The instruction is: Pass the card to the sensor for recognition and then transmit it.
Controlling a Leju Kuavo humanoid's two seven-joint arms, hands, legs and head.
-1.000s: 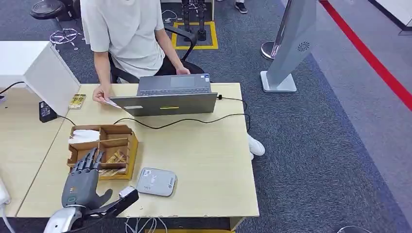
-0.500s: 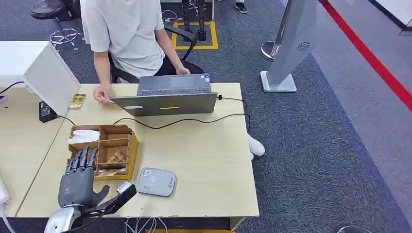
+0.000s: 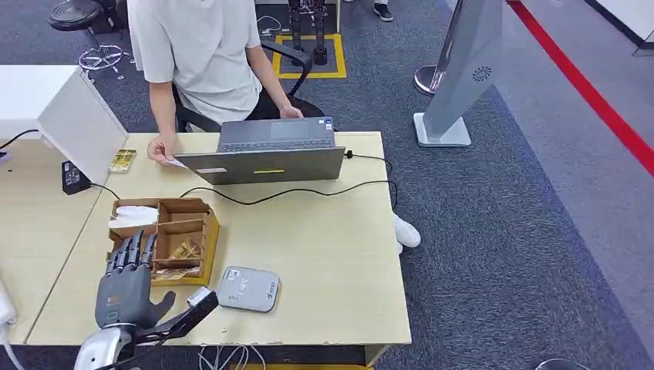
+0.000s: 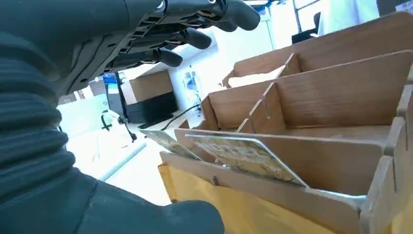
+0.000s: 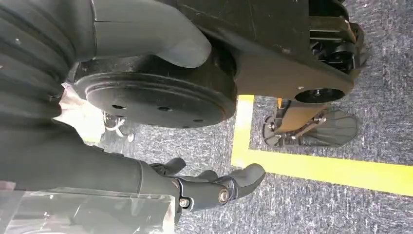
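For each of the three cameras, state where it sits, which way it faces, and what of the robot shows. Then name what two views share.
Head view: high on the body, looking forward and down at the table; the left robot hand shows.
Left wrist view: behind the left robot hand, facing the wooden box and its cards.
Right wrist view: on the hanging arm, facing the carpet floor; the right robot hand shows.
Shared: head and left wrist views both show the wooden box.

We can't read the print on the card (image 4: 243, 157) just ahead of the left hand (image 3: 123, 289); it's blurred, its far end hidden behind the wooden box (image 4: 311, 161) wall. The hand's fingers cover the box's near corner.
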